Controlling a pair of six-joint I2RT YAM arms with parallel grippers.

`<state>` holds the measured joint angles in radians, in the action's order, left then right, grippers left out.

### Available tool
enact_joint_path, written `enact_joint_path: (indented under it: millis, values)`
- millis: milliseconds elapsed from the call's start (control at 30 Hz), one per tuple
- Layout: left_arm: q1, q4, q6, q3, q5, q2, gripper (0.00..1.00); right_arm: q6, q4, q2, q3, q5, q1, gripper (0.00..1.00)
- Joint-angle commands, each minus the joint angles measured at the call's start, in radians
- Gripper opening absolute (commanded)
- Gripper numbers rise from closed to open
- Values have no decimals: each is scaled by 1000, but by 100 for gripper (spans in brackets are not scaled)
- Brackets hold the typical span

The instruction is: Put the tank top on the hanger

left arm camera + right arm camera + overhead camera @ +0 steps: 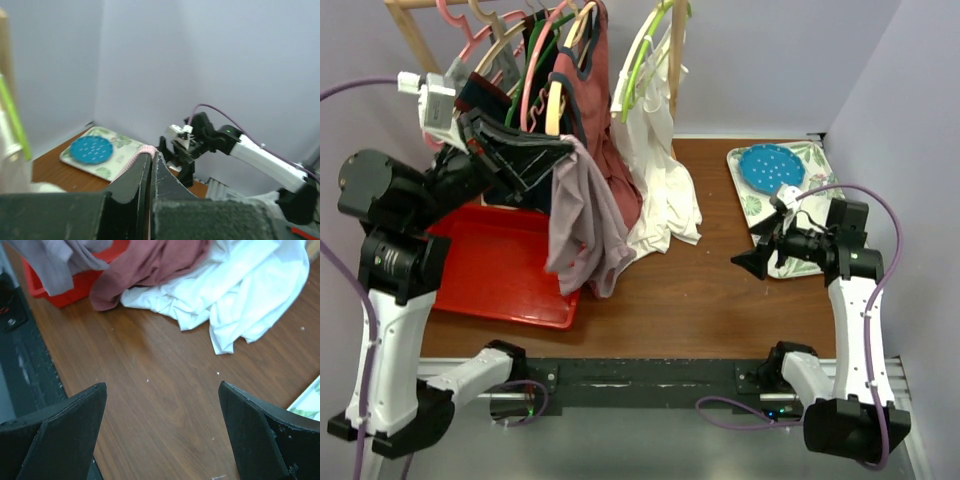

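1. The tank top is a limp, pale mauve piece of thin plain fabric. It hangs in long folds from one pinched point, and its lower end drapes over the near right corner of the red tray.
2. In the left wrist view only a narrow pinkish ribbed strip of it shows, caught between the closed fingers.
3. The hanger, slim and salmon-pink, sits at the far left of the rack, above and to the left of the held cloth and apart from it.
4. The far middle of the desk is crowded. A rust-red top hangs just right of the mauve one, and a white garment spills from a lime-green hanger down onto the wood.
5. The near middle strip of brown desk lies bare between the red tray and the right arm.
6. At the far right a blue plate rests on a patterned tray, close to the wall.
7. The left pincer is raised above the tray's far edge. Its jaws are clamped on the top edge of the tank top, so the garment hangs directly below and to the right of it.
8. The right pincer hovers low over the desk with its jaws spread wide and nothing between them. It points left toward the clothes, and the tank top is well apart from it across the bare wood.
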<state>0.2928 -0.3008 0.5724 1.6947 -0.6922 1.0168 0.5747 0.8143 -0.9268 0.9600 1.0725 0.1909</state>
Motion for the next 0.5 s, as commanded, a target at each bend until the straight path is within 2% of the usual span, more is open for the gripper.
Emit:
enact_joint_path:
  millis: [0,67,100,133,200,233,267,300,367,400,433,467]
  values:
    - [112,224,112,100,-109,97,0,259,248,-7,167,107,1,99]
    - [257,189,78,181,-34,179,0,304,347,-35,235,127,-2,99]
    - [325,148,5,230,8,219,0,338,374,-44,253,132,-4,99]
    - [465,103,-37,344,51,314,0,350,417,-50,270,138,-5,98]
    - [592,-39,-150,489,181,428,0,394,457,-66,301,149,-11,99]
    - [674,-75,-173,617,215,531,0,410,492,-66,307,139,-13,99]
    - [698,-105,-190,663,261,570,0,413,493,-55,310,121,-13,98]
    - [710,-98,-193,681,272,600,0,351,474,-44,307,43,-15,99]
    - [715,-31,-190,628,314,612,0,198,286,-5,258,-76,-13,98]
    - [715,-9,-200,590,339,602,0,69,217,44,235,-223,-11,99]
    - [714,8,-206,500,367,571,0,39,124,63,215,-279,-13,99]
    - [715,40,-218,446,432,548,0,22,108,74,192,-328,-13,99]
